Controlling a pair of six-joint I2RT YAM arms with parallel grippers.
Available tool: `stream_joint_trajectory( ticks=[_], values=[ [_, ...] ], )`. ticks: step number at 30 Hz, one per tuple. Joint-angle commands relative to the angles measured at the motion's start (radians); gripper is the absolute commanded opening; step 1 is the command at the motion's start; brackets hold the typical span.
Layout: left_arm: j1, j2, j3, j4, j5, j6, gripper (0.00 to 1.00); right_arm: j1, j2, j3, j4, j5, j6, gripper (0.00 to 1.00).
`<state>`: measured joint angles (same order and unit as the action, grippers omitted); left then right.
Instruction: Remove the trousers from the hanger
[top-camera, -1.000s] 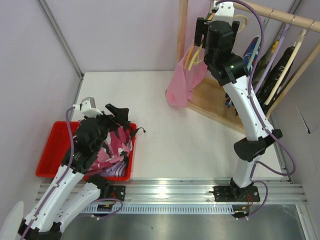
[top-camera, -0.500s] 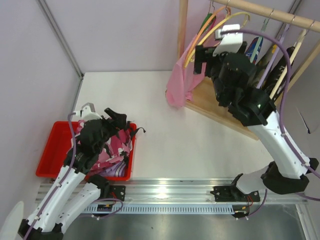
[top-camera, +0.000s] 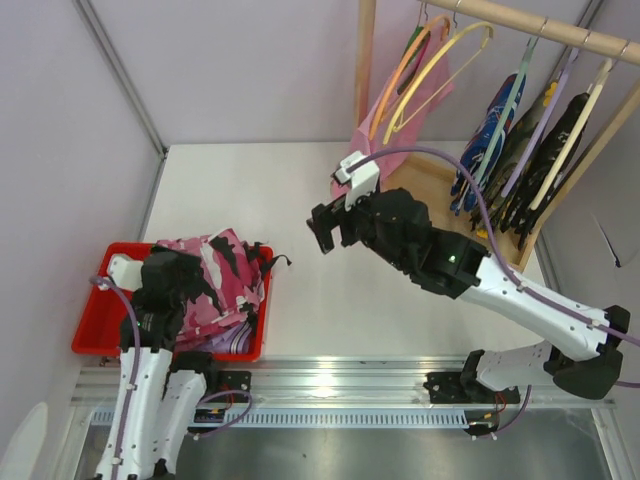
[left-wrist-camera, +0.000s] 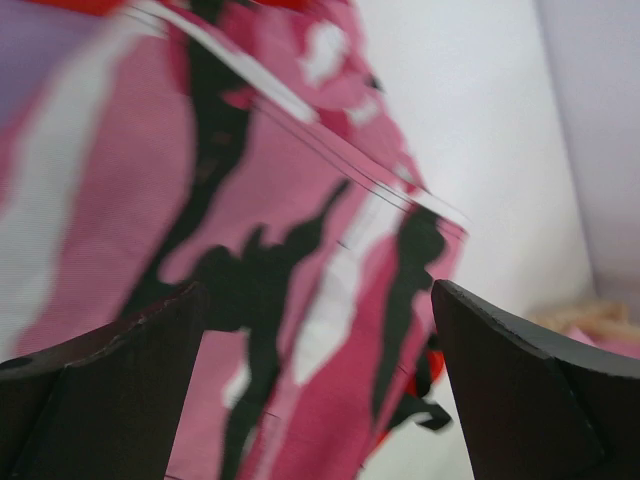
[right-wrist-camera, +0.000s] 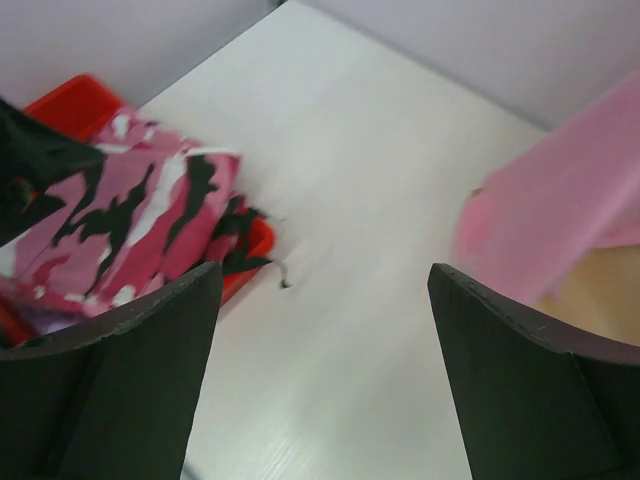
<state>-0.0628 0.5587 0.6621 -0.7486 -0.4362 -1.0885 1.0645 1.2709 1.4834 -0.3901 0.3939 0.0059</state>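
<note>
The pink camouflage trousers (top-camera: 215, 272) lie heaped in the red bin (top-camera: 100, 320) at the left, and none of them is on a hanger. They fill the left wrist view (left-wrist-camera: 250, 230) and show at the left of the right wrist view (right-wrist-camera: 130, 225). The yellow hanger (top-camera: 440, 62) hangs bare on the wooden rail. My left gripper (top-camera: 185, 285) is open just beside the trousers, its jaws (left-wrist-camera: 320, 400) wide with the cloth beyond them. My right gripper (top-camera: 335, 225) is open and empty above the middle of the table (right-wrist-camera: 320, 380).
A bare orange hanger (top-camera: 400, 65) hangs next to the yellow one, with a plain pink garment behind it; the garment also shows in the right wrist view (right-wrist-camera: 560, 215). Several dark garments (top-camera: 520, 150) hang further right over the wooden rack base (top-camera: 430, 200). Lilac cloth (top-camera: 235, 345) lies in the bin.
My right arm has swung down from the rail to the middle of the table. My left arm has drawn back, and the trousers now lie spread over the bin.
</note>
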Motion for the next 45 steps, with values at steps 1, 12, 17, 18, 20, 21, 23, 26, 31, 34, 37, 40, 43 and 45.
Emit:
stream_joint_trajectory(
  ticks=[1, 12, 17, 18, 20, 21, 23, 26, 31, 34, 37, 40, 43, 45],
  values=[
    [0.148, 0.001, 0.057, -0.172, -0.047, -0.054, 1.0, 0.018, -0.01, -0.106, 0.131, -0.18, 0.138, 0.9],
    [0.526, 0.181, 0.163, -0.238, 0.005, 0.105, 1.0, 0.014, -0.059, -0.321, 0.258, -0.237, 0.187, 0.92],
    [0.639, 0.159, 0.081, -0.03, -0.015, 0.13, 0.99, -0.038, -0.039, -0.301, 0.214, -0.305, 0.193, 0.92],
    [0.658, 0.153, 0.059, 0.038, 0.014, 0.159, 1.0, -0.049, -0.033, -0.299, 0.208, -0.314, 0.204, 0.92],
    [0.659, 0.165, -0.01, 0.139, 0.073, 0.222, 0.99, -0.077, -0.021, -0.295, 0.204, -0.325, 0.235, 0.92],
    [0.659, 0.191, -0.048, 0.22, 0.074, 0.243, 1.0, -0.083, -0.01, -0.29, 0.203, -0.332, 0.238, 0.93],
    [0.663, 0.216, -0.079, 0.3, 0.092, 0.259, 0.99, -0.089, 0.005, -0.278, 0.186, -0.329, 0.24, 0.92],
    [0.675, 0.241, -0.14, 0.414, 0.163, 0.236, 0.99, -0.089, 0.042, -0.236, 0.148, -0.313, 0.229, 0.92],
    [0.679, 0.257, -0.22, 0.511, 0.178, 0.184, 0.95, -0.089, 0.11, -0.154, 0.091, -0.305, 0.209, 0.92],
    [0.681, 0.267, -0.259, 0.603, 0.252, 0.187, 0.86, -0.089, 0.133, -0.132, 0.089, -0.303, 0.209, 0.92],
    [0.682, 0.288, -0.26, 0.598, 0.252, 0.176, 0.72, -0.09, 0.15, -0.112, 0.067, -0.303, 0.207, 0.92],
    [0.681, 0.285, -0.249, 0.562, 0.223, 0.165, 0.48, -0.09, 0.148, -0.101, 0.063, -0.29, 0.201, 0.92],
    [0.682, 0.29, -0.222, 0.572, 0.234, 0.205, 0.26, -0.101, 0.153, -0.098, 0.065, -0.282, 0.197, 0.92],
    [0.684, 0.297, -0.202, 0.578, 0.229, 0.243, 0.22, -0.109, 0.16, -0.089, 0.062, -0.286, 0.195, 0.92]
  ],
)
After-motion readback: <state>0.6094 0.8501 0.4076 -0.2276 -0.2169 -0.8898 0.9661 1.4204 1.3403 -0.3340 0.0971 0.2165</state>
